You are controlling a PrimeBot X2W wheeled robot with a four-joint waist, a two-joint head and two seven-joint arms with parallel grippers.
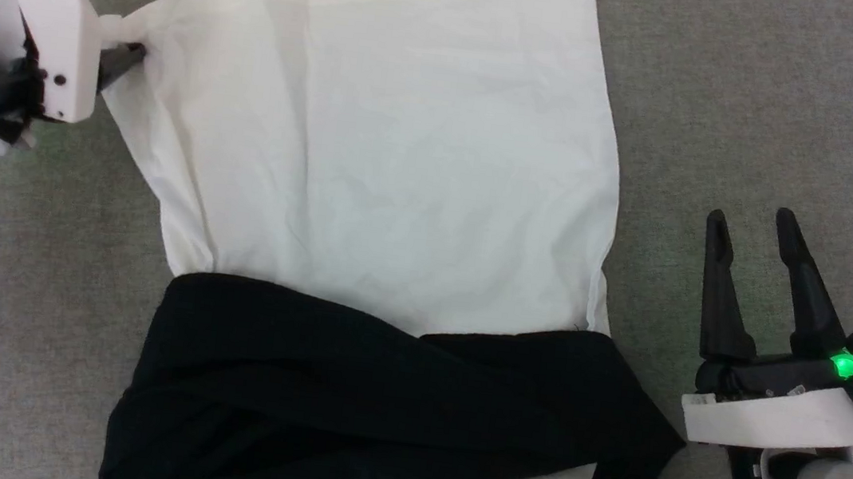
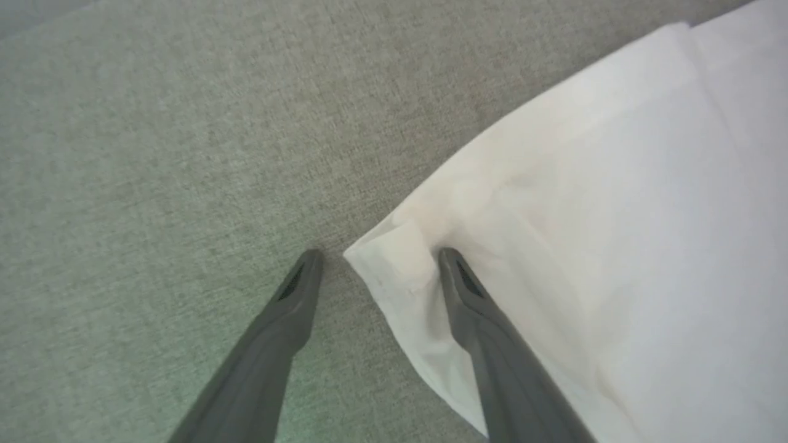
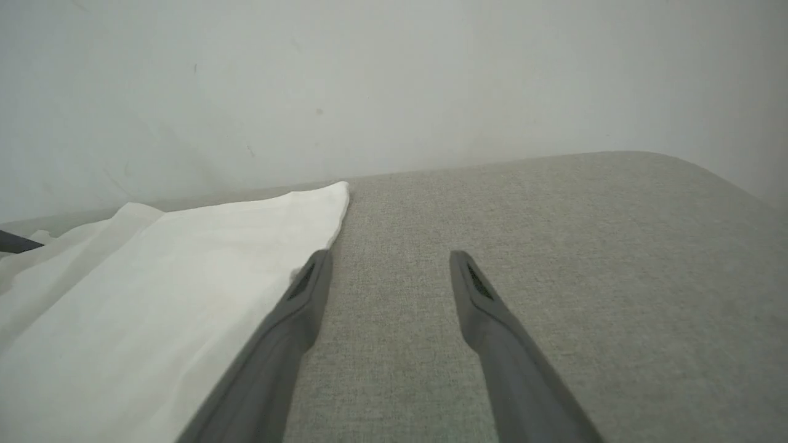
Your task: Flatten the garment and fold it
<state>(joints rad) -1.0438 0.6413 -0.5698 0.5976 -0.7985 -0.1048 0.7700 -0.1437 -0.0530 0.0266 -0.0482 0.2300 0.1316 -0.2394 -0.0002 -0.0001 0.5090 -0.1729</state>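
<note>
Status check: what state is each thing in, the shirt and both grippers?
Shirt: white body spread out, lightly creased; black sleeves folded across its near end.
Left gripper: jaws open, astride the shirt's far left corner, not clamped.
Right gripper: jaws open, empty, off to the shirt's right.

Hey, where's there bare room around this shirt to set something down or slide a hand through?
Widest free patch: grey surface right of the garment, ahead of the open right gripper. Another at the near left, beside the black sleeves. Crowded: the far-left corner, where the open left gripper straddles it.
</note>
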